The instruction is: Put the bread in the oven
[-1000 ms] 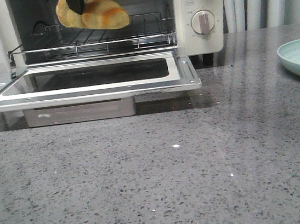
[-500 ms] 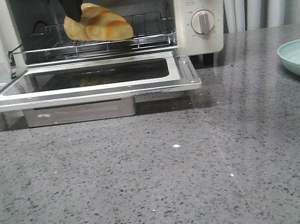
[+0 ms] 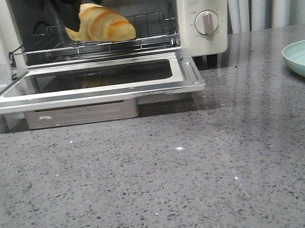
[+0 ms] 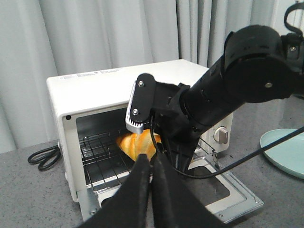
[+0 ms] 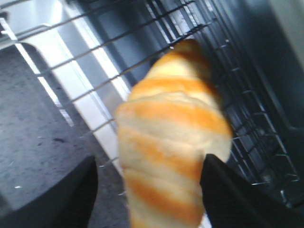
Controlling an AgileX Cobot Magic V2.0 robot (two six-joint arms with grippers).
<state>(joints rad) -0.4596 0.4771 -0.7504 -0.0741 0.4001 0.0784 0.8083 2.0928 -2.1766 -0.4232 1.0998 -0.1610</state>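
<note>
Bread [image 3: 101, 25] lying on oven [image 3: 203, 6] rack [image 3: 147, 33], my right claw [image 3: 79, 8] spread wide either side of bread, gripping nothing, my left claw [image 4: 149, 178] pressed closed, empty, outside oven

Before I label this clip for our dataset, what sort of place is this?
Most likely a kitchen-style counter, possibly a staged one: a cream-white Toshiba toaster oven stands open on a speckled grey stone countertop, a croissant-like bread roll lies on its wire rack, and pale curtains hang behind.
</note>
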